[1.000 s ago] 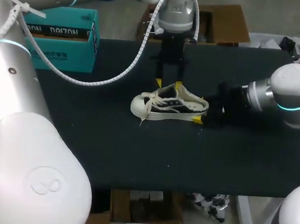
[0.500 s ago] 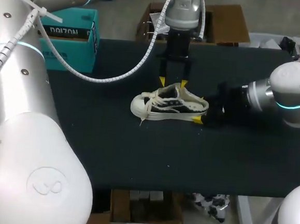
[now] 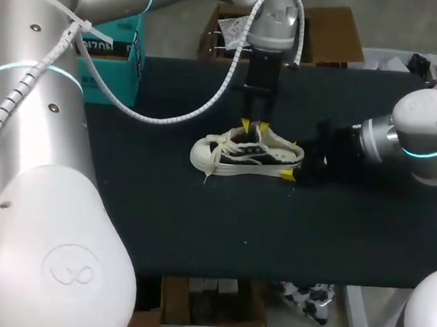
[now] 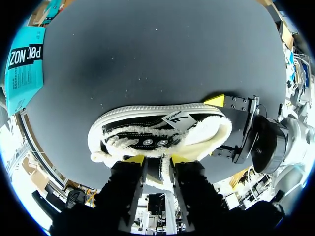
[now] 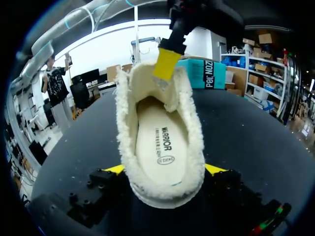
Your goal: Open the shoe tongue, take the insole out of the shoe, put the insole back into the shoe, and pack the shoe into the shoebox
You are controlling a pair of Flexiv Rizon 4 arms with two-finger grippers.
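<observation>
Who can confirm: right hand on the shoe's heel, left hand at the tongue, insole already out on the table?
No. The insole is inside the shoe, per the right wrist view. Right hand on the heel, left hand at the tongue: correct.

On the shoe point(image 3: 238, 156), left tool point(image 3: 253, 126) blocks tongue point(image 3: 249, 138), right tool point(image 5: 166, 169) heel point(image 3: 296, 154).

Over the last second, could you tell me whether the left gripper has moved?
Yes. Against the shoe, which stayed put, the left gripper shifted slightly toward the heel end, and its tips drew closer together at the tongue.
</observation>
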